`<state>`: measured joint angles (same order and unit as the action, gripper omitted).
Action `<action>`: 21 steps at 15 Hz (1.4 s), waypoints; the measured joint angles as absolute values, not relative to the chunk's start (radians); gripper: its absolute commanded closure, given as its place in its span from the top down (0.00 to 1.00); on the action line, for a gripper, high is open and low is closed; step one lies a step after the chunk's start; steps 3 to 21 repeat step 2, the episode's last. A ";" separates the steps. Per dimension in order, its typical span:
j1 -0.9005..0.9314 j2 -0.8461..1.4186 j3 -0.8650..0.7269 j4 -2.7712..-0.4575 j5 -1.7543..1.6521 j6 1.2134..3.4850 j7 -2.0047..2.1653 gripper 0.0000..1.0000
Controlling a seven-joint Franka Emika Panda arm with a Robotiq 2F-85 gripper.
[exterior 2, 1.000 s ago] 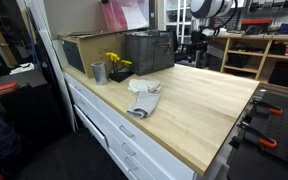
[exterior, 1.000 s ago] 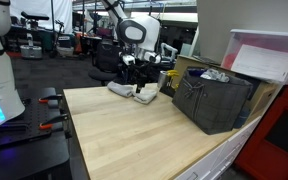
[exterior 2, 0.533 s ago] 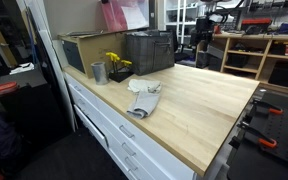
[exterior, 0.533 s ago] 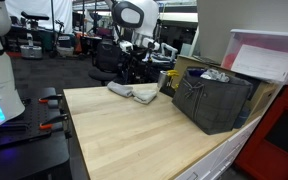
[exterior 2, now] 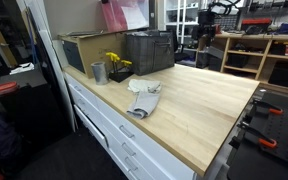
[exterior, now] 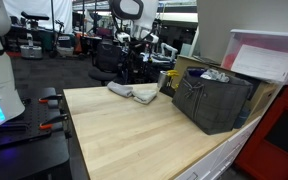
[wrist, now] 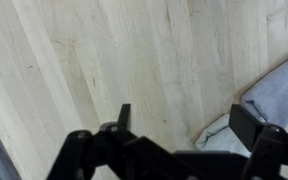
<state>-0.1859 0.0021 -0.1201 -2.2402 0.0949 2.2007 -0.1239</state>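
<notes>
My gripper (wrist: 184,125) is open and empty, with bare wood between its fingers in the wrist view. A crumpled pale cloth (wrist: 269,100) lies at the right edge of that view, next to one finger. In both exterior views the cloth (exterior: 134,92) (exterior 2: 144,98) lies on the wooden table (exterior: 134,135) (exterior 2: 199,105). The arm hangs high above the table's far side, with the gripper (exterior: 136,45) well above the cloth. In an exterior view only part of the arm (exterior 2: 219,8) shows at the top edge.
A dark tote bag (exterior: 212,98) (exterior 2: 149,50) stands on the table beside a cardboard box (exterior 2: 79,50). A metal cup (exterior 2: 98,72) and yellow tools (exterior 2: 116,62) sit near the bag. A white bin (exterior: 269,58) stands above it. Drawers (exterior 2: 114,135) run along the table's front.
The arm has risen up and away from the cloth, which stays on the table.
</notes>
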 measured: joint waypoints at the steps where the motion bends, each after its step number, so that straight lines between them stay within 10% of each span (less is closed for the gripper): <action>1: -0.185 0.003 -0.120 -2.240 0.095 2.200 -0.119 1.00; 21: -0.185 0.003 -0.120 -2.241 0.095 2.199 -0.115 1.00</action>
